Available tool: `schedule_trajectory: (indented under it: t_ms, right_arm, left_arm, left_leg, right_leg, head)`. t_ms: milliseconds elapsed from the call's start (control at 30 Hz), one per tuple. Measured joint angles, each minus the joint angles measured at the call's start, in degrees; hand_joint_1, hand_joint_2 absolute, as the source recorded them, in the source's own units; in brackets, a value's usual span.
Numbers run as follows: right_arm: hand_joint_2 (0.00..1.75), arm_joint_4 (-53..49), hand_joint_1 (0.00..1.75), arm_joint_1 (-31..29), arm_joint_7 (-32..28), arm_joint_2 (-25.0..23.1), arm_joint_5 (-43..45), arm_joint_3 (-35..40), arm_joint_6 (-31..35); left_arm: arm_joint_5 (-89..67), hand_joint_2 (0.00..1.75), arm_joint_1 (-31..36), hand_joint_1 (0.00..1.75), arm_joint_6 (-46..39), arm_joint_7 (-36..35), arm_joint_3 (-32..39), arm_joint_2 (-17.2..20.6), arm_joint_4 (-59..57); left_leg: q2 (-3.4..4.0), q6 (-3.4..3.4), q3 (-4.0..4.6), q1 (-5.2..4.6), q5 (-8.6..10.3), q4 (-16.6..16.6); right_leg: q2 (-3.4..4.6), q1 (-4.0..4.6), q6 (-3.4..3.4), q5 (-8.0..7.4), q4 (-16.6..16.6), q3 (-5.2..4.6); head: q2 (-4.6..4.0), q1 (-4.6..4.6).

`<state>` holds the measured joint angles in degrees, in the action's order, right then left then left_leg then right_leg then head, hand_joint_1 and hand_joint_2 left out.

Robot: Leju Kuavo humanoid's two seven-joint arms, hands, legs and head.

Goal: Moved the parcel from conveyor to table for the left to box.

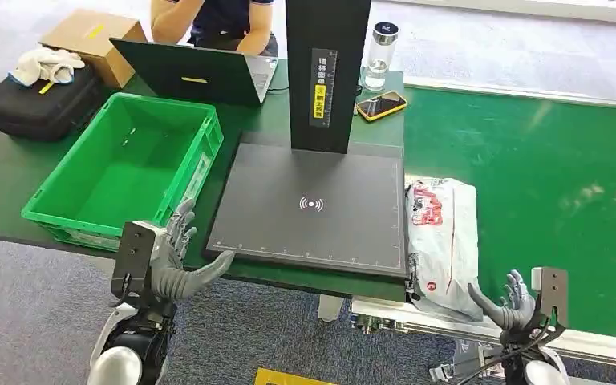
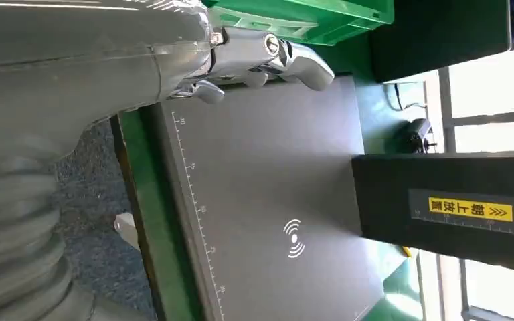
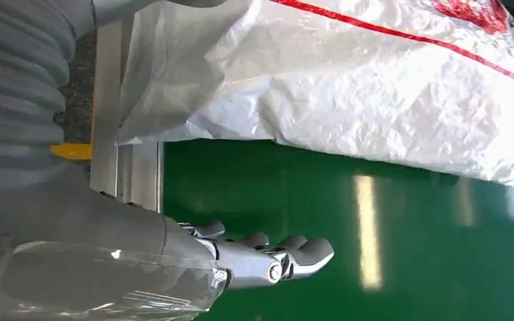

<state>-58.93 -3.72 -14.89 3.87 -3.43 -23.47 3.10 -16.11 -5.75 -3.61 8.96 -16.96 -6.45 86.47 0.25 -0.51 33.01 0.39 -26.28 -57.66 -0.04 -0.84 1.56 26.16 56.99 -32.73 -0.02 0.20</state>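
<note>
Left hand [image 1: 178, 261] grey, fingers [image 2: 294, 57] metallic with a visible screw; ribbed grey cover at each wrist; black box on each forearm; right hand [image 1: 504, 303] grey; silver-white arms below.

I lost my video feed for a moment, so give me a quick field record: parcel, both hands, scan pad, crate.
parcel: white plastic bag with red print, lying on the green conveyor, against the table edge
right hand: open, empty, beside the parcel, not touching
left hand: open, empty, at the near table edge
scan pad: black, bare
green crate: empty, left of the pad
task state: parcel not yet moved
</note>
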Motion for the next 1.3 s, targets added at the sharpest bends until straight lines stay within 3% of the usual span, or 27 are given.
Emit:
schedule_trajectory:
  t_ms: [300,1300]
  right_arm:
    - [1.75,2.84,0.00,-0.93,-0.83,0.09,-0.33,1.33,-5.64]
    - [1.75,9.31,0.00,-4.40,4.39,-0.02,0.59,2.99,-8.20]
  left_arm:
    - [0.20,1.75,0.02,0.00,0.50,-0.07,-0.44,0.18,0.00]
    - [0.24,1.75,-1.03,0.00,-0.09,-0.85,-0.85,0.59,0.00]
  left_leg:
    - [0.00,0.00,-0.01,0.00,0.00,0.00]
    - [0.04,0.02,-0.30,0.04,-0.01,0.00]
  right_leg:
    - [0.00,0.00,0.00,0.00,0.00,0.00]
    - [0.05,0.05,-0.01,0.00,-0.01,0.26]
  head:
    - [0.00,0.00]
    - [0.00,0.00]
